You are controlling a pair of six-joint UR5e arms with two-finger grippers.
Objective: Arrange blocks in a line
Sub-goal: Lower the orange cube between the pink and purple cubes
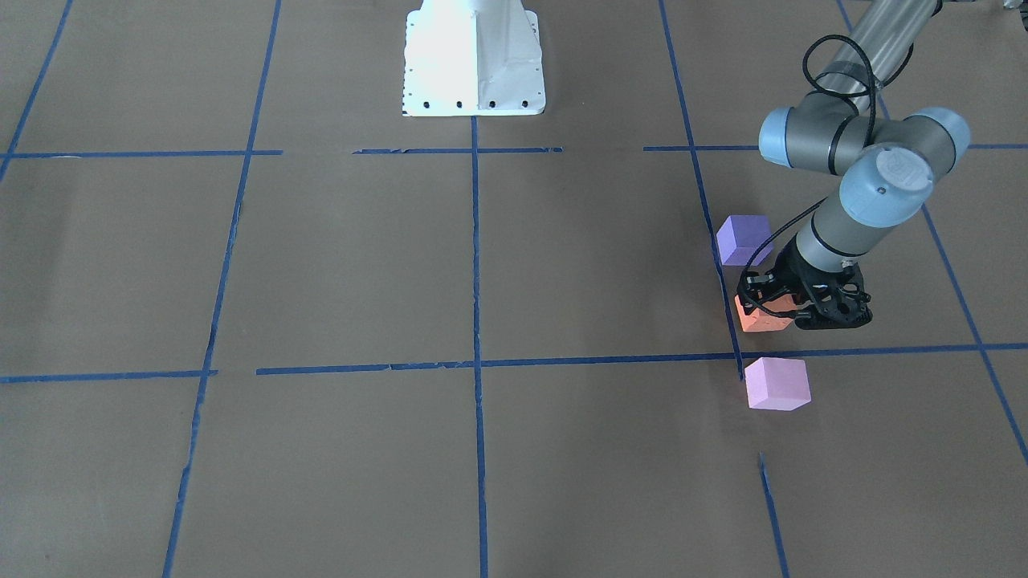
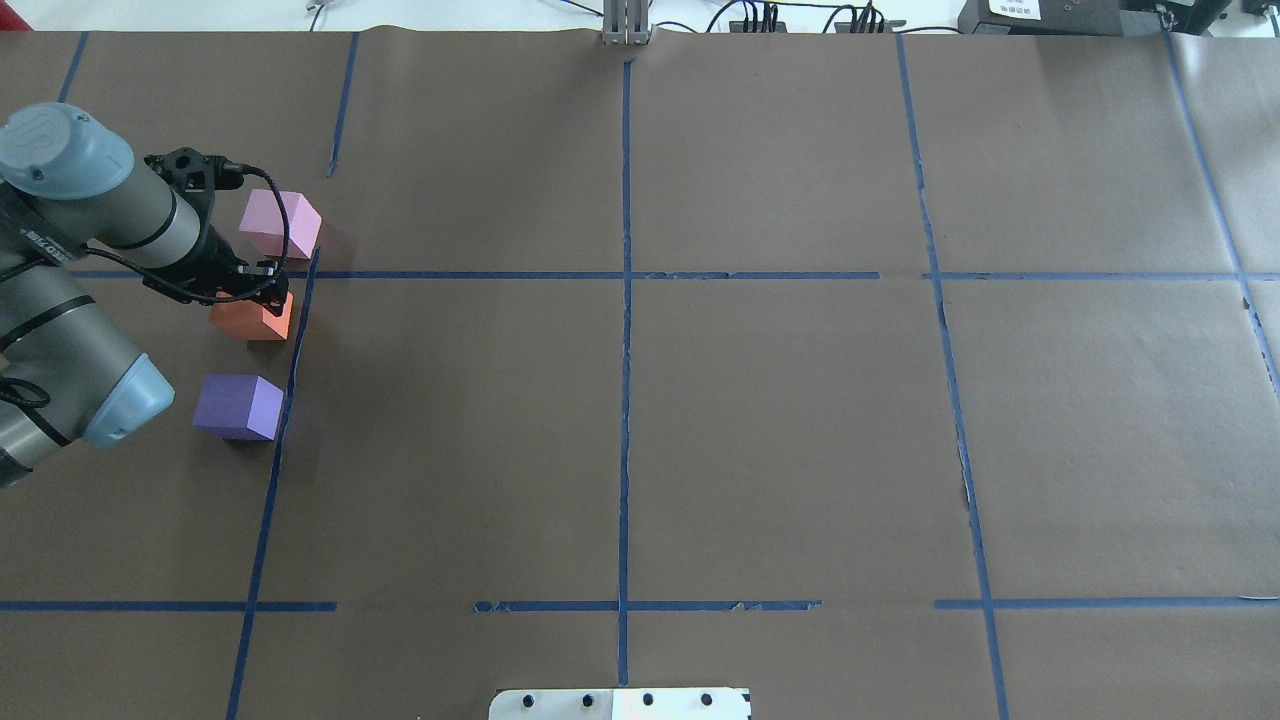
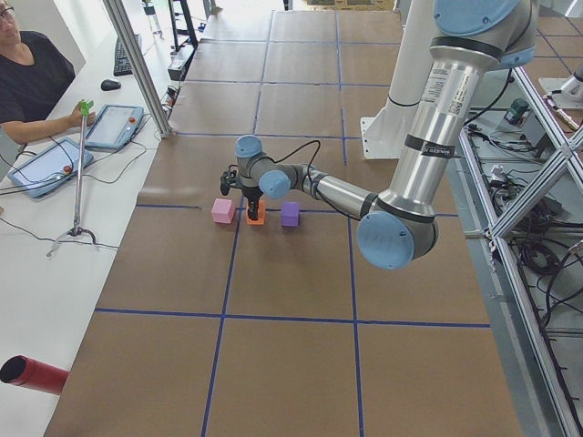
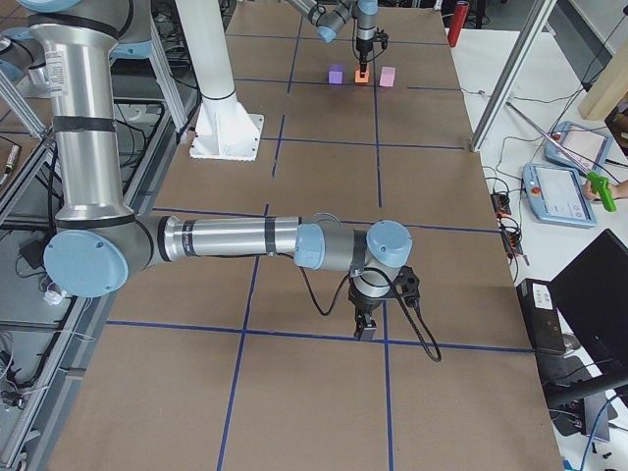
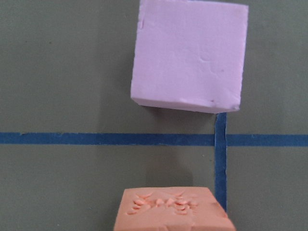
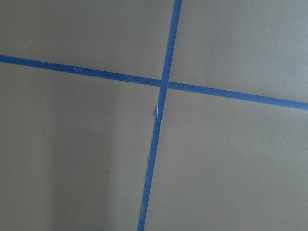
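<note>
Three foam cubes stand in a row near a blue tape line on my left side. The violet-purple block (image 1: 743, 239) (image 2: 238, 405) is nearest my base. The orange block (image 1: 761, 321) (image 2: 252, 320) (image 5: 173, 211) is in the middle, on the table. The pale pink-lilac block (image 1: 777, 384) (image 2: 280, 222) (image 5: 190, 55) is farthest. My left gripper (image 1: 775, 309) (image 2: 262, 295) points down over the orange block and looks shut on it. My right gripper (image 4: 366, 332) hangs low over bare table far from the blocks; I cannot tell whether it is open or shut.
The white robot base (image 1: 474, 56) stands at the table's near middle. Blue tape lines (image 6: 163, 82) grid the brown paper. An operator (image 3: 27, 82) sits beyond the far edge with tablets (image 3: 114, 126). A red cylinder (image 3: 32, 375) lies off the table.
</note>
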